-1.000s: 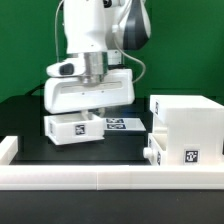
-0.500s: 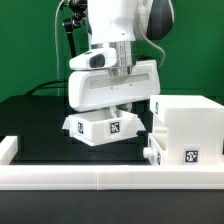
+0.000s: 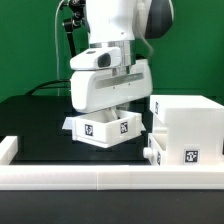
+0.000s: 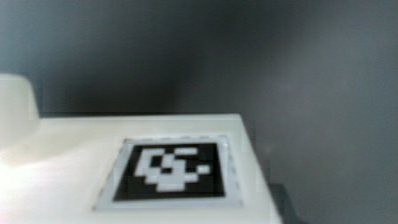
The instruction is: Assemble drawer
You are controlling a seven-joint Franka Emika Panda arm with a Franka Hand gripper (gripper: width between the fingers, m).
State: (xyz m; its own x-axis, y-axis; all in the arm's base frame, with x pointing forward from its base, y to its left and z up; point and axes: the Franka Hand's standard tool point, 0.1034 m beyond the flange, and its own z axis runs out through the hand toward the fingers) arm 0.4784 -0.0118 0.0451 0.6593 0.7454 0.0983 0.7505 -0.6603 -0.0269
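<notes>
A small open-topped white tray (image 3: 107, 128) with black-and-white tags on its walls hangs under my gripper (image 3: 113, 110), a little above the black table and turned at an angle. The fingers reach down into the tray and are shut on it; their tips are hidden. The tall boxy white casing (image 3: 190, 128) stands just to the exterior view's right of the tray, a small gap apart. In the wrist view a blurred white surface (image 4: 71, 165) with one square tag (image 4: 171, 172) fills the near part. No fingers show there.
A long low white rail (image 3: 90, 176) runs along the front of the table. A small white part (image 3: 152, 152) sticks out at the casing's lower left corner. A green wall stands behind.
My gripper and the tray have moved from the exterior view's left toward the casing. In the last half second the tray has turned slightly and shifted little.
</notes>
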